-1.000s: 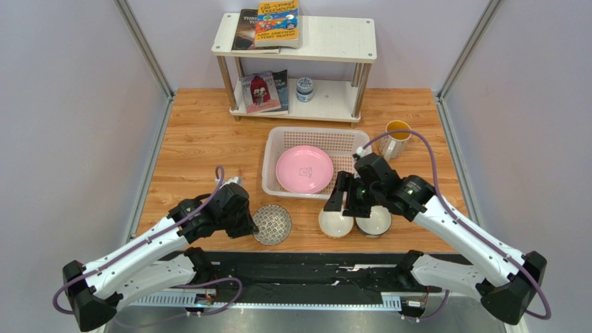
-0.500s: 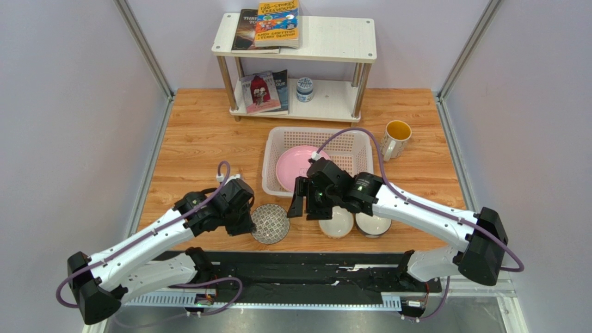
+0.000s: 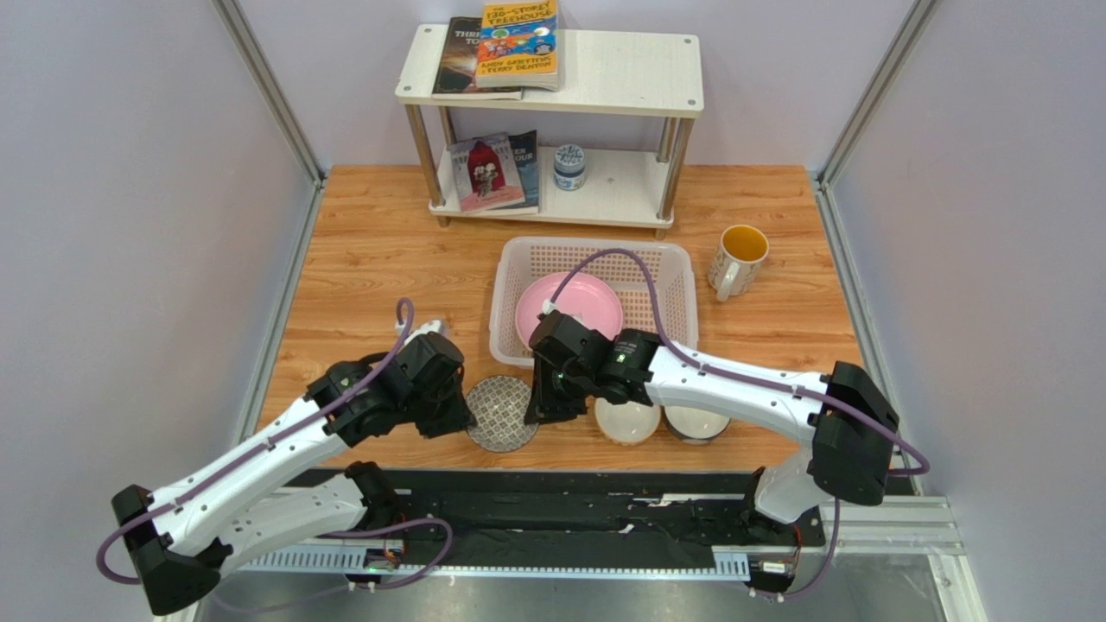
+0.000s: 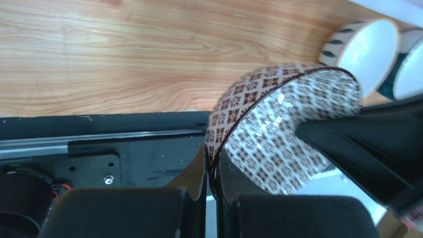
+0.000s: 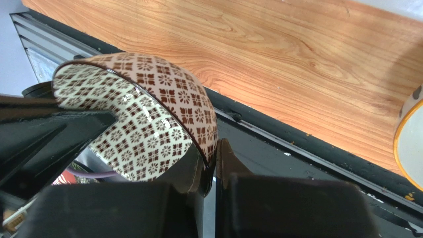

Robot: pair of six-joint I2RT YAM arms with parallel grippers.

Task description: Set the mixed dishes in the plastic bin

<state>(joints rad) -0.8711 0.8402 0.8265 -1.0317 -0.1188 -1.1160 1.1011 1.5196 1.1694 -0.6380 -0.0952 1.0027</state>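
Handover in hand: the patterned bowl (image 3: 504,415), tilted at the table's (image 3: 377,259) near edge, is pinched at its rim by left jaws and right jaws alike. Next, I judge, one pair must release, and the other carries it into the bin (image 3: 669,305).

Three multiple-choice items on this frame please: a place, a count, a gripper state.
1. Where is the pink plate relative to the plastic bin? A left of it; B inside it; C behind it.
2. How many white bowls stand outside the bin? A one; B two; C three.
3. Which gripper is shut on the patterned bowl? A left only; B right only; C both.
1B, it lies on its floor; 2B, a pair before the bin; 3C, left gripper and right gripper each pinch its rim.
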